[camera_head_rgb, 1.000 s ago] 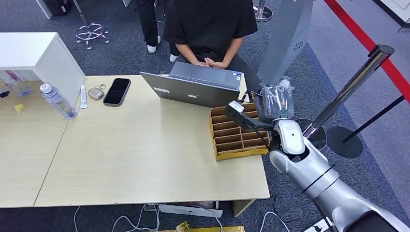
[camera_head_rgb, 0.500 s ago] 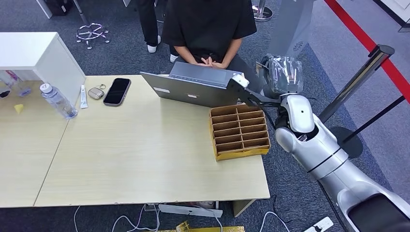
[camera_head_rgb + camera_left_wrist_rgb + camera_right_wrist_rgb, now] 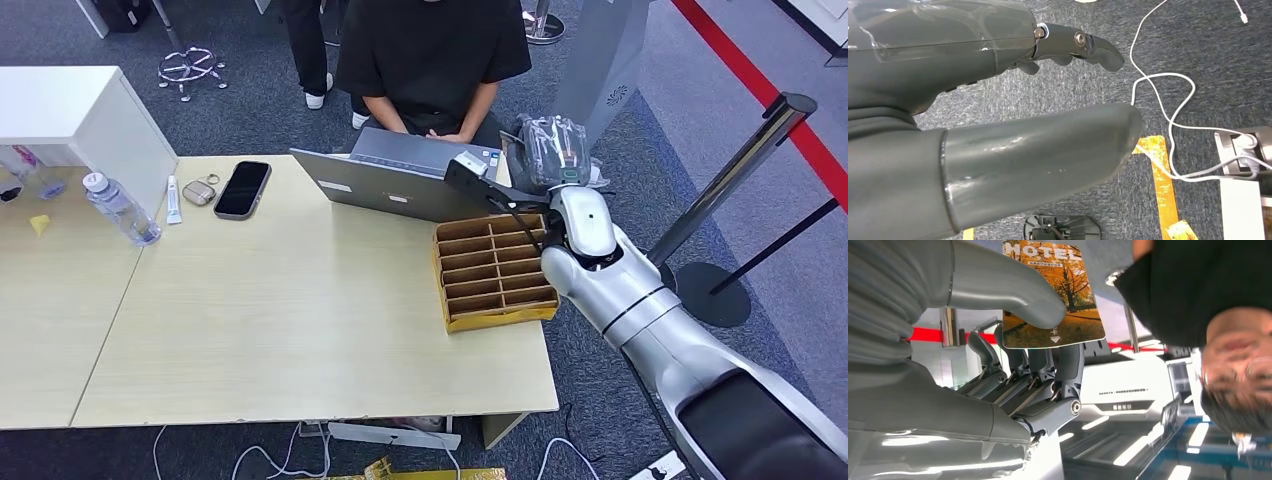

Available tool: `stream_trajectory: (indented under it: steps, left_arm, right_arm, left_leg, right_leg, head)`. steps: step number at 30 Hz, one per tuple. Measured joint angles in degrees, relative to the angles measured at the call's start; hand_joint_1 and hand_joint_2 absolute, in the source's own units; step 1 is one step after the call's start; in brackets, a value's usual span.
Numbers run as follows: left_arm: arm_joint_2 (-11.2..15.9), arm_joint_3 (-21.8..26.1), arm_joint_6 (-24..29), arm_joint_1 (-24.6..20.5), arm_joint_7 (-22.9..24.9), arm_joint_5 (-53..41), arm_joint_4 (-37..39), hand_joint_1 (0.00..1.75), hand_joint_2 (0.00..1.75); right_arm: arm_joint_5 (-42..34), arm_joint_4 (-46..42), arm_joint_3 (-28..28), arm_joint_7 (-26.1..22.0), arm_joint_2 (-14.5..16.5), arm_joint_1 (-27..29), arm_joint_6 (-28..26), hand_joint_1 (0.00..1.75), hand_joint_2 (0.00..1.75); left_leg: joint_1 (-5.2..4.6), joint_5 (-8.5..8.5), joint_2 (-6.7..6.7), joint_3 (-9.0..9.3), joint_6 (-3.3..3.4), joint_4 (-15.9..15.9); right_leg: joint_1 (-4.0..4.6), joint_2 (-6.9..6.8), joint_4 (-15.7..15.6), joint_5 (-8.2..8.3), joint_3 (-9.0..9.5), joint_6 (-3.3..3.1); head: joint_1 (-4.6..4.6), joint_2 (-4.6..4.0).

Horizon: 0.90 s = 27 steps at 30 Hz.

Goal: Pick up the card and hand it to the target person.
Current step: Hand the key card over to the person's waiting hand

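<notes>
Right hand (image 3: 548, 152) is up over the far right corner of the table (image 3: 300, 300), just beyond the laptop (image 3: 400, 180) and above the far end of the box (image 3: 493, 270), reaching toward the person (image 3: 430, 55) seated behind the laptop. Right wrist view: card (image 3: 1050, 295) is pinched between the thumb (image 3: 998, 285) and the dark fingers (image 3: 1048, 370), so the right hand is grasping it; print on it reads "HOTEL" over an autumn tree photo. The card is off the table, in the air in front of the person, whose black shirt sits close behind it in that view. In the head view the person's hands are clasped at the laptop's far edge, apart from the robot hand. Left hand (image 3: 998, 125): left wrist view has it over grey carpet (image 3: 1198, 50) with white cables (image 3: 1168, 115) and yellow tape (image 3: 1160, 175); thumb and fingers apart, nothing in it, so released. The divided cardboard box sits at the table's right edge. Phone (image 3: 242, 188), keys (image 3: 200, 190), tube (image 3: 173, 200) and bottle (image 3: 118, 208) lie at the far left of the table, well apart from the hand.
</notes>
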Motion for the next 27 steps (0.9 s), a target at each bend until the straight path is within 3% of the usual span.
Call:
stream_trajectory:
  steps: [12, 27]
  left_arm:
    - [0.00, -0.94, -0.16, -0.27, 0.13, -0.19, 0.00, 0.00, 0.00]
    - [0.02, -1.48, -0.29, -0.29, 0.21, -0.34, 0.00, 0.00, 0.00]
  right_arm:
    - [-0.22, 9.39, 1.80, -1.11, 3.94, -0.46, -1.09, 1.48, 1.75]
    - [-0.59, 12.24, 2.60, -0.84, 4.56, -0.73, -2.70, 1.48, 1.75]
  left_leg:
    - [-0.01, 0.00, 0.00, 0.01, 0.00, 0.00]
    - [-0.01, 0.00, 0.01, 0.02, 0.00, 0.01]
  right_leg:
    - [0.00, 0.00, 0.00, 0.00, 0.00, 0.00]
    - [0.00, 0.02, 0.00, 0.00, 0.00, 0.00]
  head:
    - [0.00, 0.00]
    - [0.01, 0.00]
